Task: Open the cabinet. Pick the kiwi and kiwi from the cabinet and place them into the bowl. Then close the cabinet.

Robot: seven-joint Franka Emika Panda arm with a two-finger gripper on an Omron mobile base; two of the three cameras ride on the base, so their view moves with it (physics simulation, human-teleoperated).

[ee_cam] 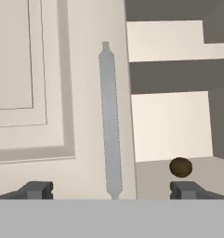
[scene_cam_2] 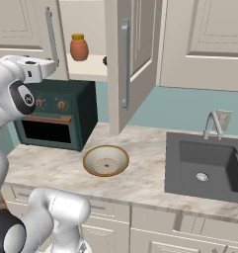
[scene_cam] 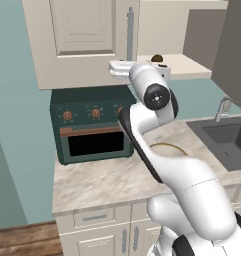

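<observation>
Cream raised-panel wall cabinet (scene_cam_2: 135, 44) stands half open: right door swung well out over the marble-patterned counter (scene_cam_2: 140, 168), its edge and long grey bar handle (scene_cam_2: 124, 64) hanging above the shallow round bowl with tan-brown rim and pale speckled inside (scene_cam_2: 105, 160); left door (scene_cam: 82, 35) shut flush. Open room on the counter between bowl and the dark grey sink basin (scene_cam_2: 204, 165); bowl sits apart from both the sink and the dark green toaster oven (scene_cam_2: 56, 113). The two-finger gripper (ee_cam: 112, 189) faces the closed left door at its inner edge, the grey vertical bar handle (ee_cam: 110, 121) running up between the dark finger tips (ee_cam: 39, 189); jaws spread wide, pinching nothing, tips not touching the handle so far as can be told. On the bare cream shelf just past the door edge, one small round olive-brown kiwi (ee_cam: 181, 167) lies close to the right tip. From the left base view a dark round fruit shows on the shelf behind the white arm, partly hidden by the wrist; whether there are two I cannot tell. Orange-brown jar with yellow lid (scene_cam_2: 79, 47) stands upright on the same shelf. Bowl rim half covered by the arm in the left base view.
</observation>
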